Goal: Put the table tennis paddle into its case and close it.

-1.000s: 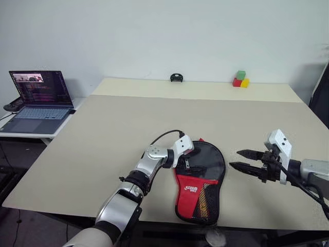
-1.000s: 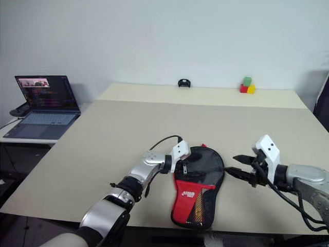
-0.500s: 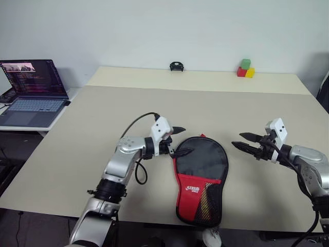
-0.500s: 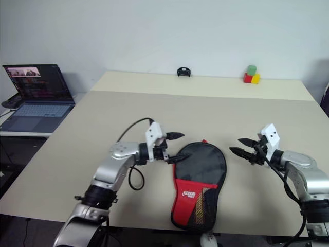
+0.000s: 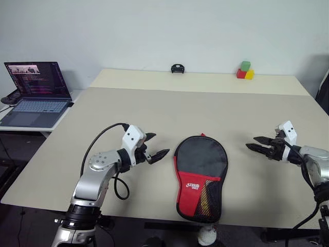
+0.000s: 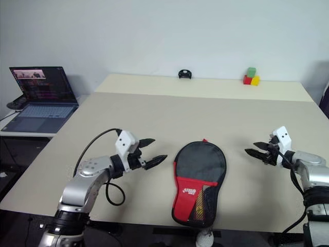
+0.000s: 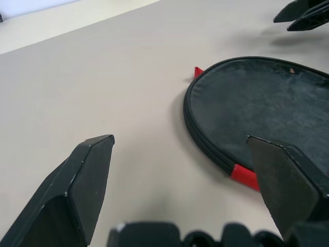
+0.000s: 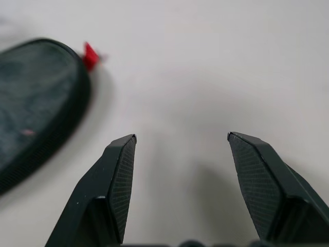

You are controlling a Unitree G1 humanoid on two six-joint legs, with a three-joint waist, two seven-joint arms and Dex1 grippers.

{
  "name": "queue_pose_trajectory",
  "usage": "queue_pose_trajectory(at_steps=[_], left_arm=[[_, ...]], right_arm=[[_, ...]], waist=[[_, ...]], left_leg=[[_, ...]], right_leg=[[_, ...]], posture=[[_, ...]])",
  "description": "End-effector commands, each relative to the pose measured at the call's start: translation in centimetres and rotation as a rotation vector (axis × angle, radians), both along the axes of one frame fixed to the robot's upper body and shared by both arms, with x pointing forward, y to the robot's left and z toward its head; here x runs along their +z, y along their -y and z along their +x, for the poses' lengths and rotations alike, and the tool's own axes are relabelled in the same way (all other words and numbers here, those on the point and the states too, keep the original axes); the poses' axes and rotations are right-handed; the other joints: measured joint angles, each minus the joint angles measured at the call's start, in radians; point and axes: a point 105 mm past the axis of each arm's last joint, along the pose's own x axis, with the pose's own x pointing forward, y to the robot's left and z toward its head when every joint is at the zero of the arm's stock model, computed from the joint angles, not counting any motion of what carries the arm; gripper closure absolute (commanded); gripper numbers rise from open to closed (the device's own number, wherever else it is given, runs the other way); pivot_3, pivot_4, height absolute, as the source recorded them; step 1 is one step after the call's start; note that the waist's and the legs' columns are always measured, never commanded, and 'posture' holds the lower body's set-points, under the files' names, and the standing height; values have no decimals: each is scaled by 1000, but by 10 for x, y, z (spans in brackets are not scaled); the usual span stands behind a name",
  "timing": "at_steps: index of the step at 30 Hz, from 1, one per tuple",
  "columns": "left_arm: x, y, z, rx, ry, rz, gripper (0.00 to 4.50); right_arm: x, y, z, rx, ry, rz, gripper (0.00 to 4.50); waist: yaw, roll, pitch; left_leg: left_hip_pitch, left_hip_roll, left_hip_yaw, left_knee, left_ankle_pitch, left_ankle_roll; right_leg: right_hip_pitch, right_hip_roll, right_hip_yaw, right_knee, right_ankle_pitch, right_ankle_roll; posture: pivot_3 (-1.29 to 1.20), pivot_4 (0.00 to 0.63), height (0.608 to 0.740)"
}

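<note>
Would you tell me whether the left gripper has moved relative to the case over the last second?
Yes. The left gripper, open, was over the case a second ago; it has since drawn off to the case's left and is clear of it.

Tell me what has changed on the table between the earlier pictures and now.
The left tool has left the case, where it rested at the upper left edge, and drawn away to the robot's left; its fingers are open and empty. The right tool has moved outward to the right, also open and empty. The case lies closed in the same place, and the laptop and coloured blocks are unmoved.
</note>
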Motion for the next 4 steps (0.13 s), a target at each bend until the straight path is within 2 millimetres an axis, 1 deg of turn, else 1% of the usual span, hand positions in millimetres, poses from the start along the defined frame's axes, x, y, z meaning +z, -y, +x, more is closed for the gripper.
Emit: queue_pose_trajectory(at_steps=[1, 4], left_arm=[[4, 5, 2, -8, 38, 19, 0], [2, 5, 6, 4, 33, 4, 0]], right_arm=[[16, 2, -1, 24, 56, -17, 1418], [15, 5, -2, 12, 45, -34, 1418]], waist=[[-2, 0, 0], [-2, 0, 0]], left_leg=[[0, 0, 0, 0, 0, 0], [0, 0, 1, 0, 0, 0]], right_leg=[[0, 0, 0, 0, 0, 0], [0, 0, 1, 0, 0, 0]], posture=[[0, 150, 740], [0, 150, 740]])
